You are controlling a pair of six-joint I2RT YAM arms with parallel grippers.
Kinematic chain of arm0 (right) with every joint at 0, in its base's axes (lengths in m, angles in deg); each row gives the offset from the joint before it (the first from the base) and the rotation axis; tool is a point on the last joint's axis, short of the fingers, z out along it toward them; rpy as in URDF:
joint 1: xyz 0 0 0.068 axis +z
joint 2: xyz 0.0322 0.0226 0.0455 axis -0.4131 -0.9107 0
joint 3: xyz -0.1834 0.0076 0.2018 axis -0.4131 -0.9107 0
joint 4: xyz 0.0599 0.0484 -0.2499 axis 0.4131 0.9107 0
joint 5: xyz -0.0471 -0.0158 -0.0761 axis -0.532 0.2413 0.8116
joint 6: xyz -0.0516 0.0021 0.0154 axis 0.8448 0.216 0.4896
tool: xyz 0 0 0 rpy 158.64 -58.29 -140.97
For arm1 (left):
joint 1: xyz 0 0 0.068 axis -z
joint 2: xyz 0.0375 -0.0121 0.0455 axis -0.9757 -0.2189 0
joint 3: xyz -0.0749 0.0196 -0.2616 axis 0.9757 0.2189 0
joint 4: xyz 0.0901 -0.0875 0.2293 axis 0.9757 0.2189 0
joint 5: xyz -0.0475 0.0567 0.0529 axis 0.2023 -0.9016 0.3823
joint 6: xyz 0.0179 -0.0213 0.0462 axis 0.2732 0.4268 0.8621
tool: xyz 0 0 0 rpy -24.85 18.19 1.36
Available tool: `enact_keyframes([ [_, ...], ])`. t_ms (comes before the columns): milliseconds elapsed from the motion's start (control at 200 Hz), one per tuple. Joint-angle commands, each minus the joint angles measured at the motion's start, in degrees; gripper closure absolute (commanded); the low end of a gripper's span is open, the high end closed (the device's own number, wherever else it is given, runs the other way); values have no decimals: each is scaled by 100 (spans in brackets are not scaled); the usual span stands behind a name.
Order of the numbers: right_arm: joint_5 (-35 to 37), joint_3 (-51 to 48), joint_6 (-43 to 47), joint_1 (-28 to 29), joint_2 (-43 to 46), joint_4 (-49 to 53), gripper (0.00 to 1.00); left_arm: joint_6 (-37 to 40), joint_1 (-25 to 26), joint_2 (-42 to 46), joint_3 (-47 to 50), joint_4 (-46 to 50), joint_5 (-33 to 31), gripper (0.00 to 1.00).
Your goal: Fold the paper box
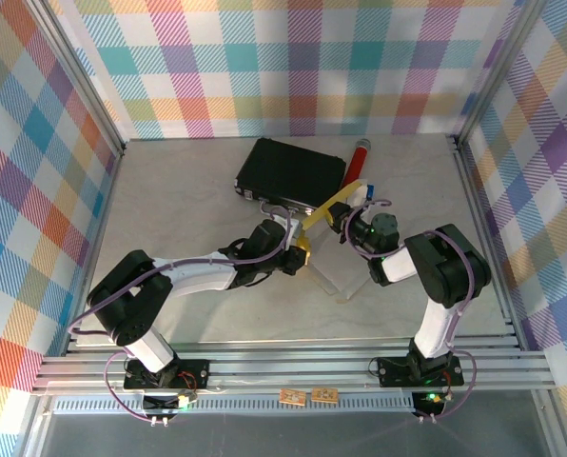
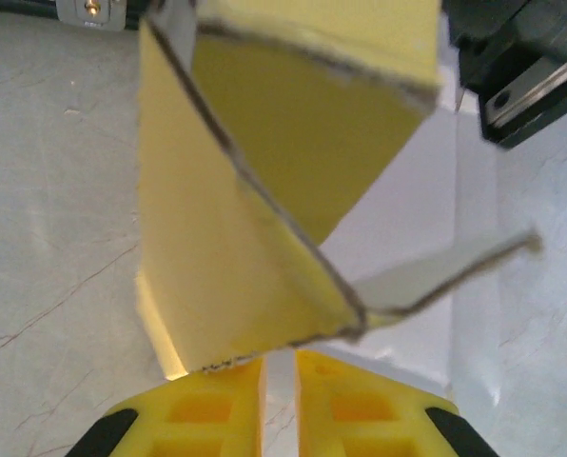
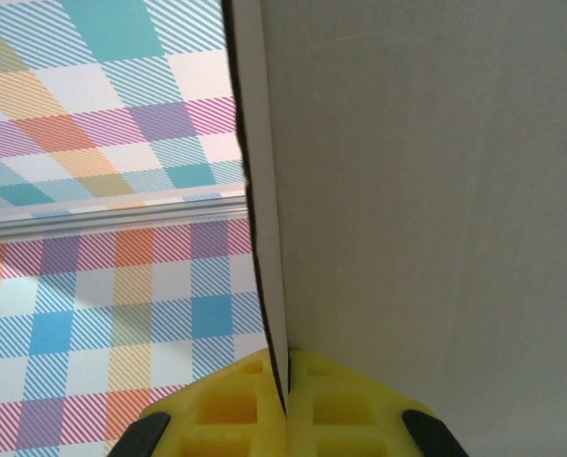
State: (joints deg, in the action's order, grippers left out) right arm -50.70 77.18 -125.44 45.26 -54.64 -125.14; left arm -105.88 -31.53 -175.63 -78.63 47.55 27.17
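Paper box (image 1: pixel 326 211) was at table (image 1: pixel 169 200) centre, just near of black case (image 1: pixel 288 171), between both arms. Right gripper (image 3: pixel 285 367) was pinching whitish panel edge. Left gripper (image 2: pixel 280 367) fingers were nearly together, narrow slit between; yellow flap corner sat at tips, grip not determinable. Step called for: anchor with right, seat flap fully between left fingers, bend slowly along crease, avoid tearing.

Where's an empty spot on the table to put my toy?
Bare table left of the black case, and the back right corner past the red tube. Crowded in the middle: left gripper, right gripper and paper box.
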Motion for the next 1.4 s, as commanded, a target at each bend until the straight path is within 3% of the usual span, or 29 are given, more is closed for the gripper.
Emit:
enact_keyframes([
  [0,-355,-35,-122,117,-97,457,100,-351,-13,182,-310,-766,-126,85],
  [515,-259,-167,-238,127,-153,211,100,-200,223,-401,-429,-696,-896,82],
  [1110,-96,-286,-247,129,60,322,100,-129,593,-1097,-534,-773,-2944,78],
  [1150,-79,-293,-256,129,85,353,100,-169,607,-1127,-547,-762,-3021,76],
  [1240,-57,-286,-255,129,155,440,100,-317,671,-1118,-470,-786,-3144,63],
  [1395,-6,-234,-223,129,311,701,100,-419,788,-1024,-273,-884,-3223,59],
])
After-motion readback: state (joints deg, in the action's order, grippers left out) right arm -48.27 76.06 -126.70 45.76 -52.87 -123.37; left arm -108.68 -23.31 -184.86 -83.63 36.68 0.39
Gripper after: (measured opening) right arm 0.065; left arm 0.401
